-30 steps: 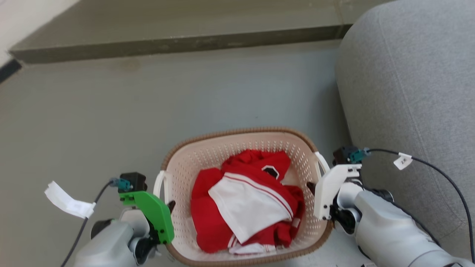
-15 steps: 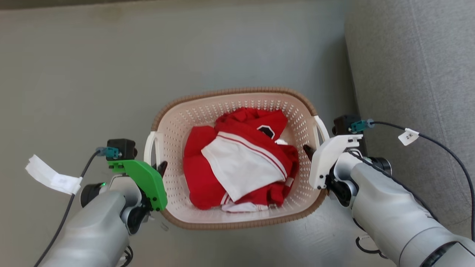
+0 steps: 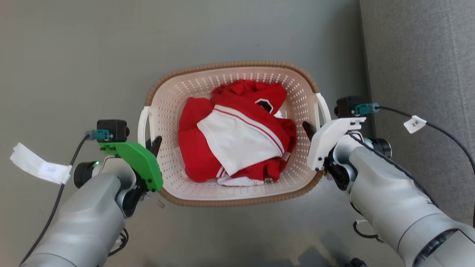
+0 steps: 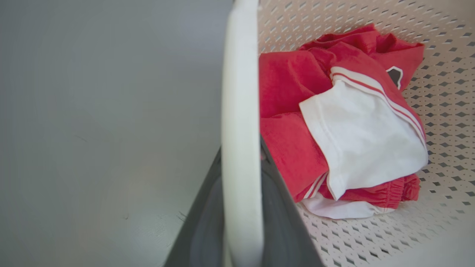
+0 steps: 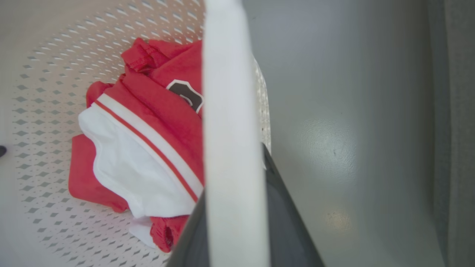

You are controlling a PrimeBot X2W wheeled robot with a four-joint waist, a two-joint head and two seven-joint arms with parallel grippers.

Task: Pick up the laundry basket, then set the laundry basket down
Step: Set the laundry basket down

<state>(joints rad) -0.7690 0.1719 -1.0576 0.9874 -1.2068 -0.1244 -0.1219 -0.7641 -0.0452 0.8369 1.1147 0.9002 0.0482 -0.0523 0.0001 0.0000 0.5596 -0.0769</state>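
Laundry basket (image 3: 237,202) of red-and-white clothes over grey floor (image 3: 74,55), close beside a grey sofa (image 3: 419,55); lifted or resting, impossible to tell. Left pincer (image 3: 150,142) pinching the left handle (image 3: 142,124), right pincer (image 3: 313,128) pinching the right handle (image 3: 323,107). Likely the set-down step, grip made. Next: a level, even lowering with both arms, clear of the sofa, then a gentle release of the handles. White tag (image 3: 414,124) on the right cable marked "2" plus one unclear character; paper tag (image 3: 37,168) on the left cable illegible.
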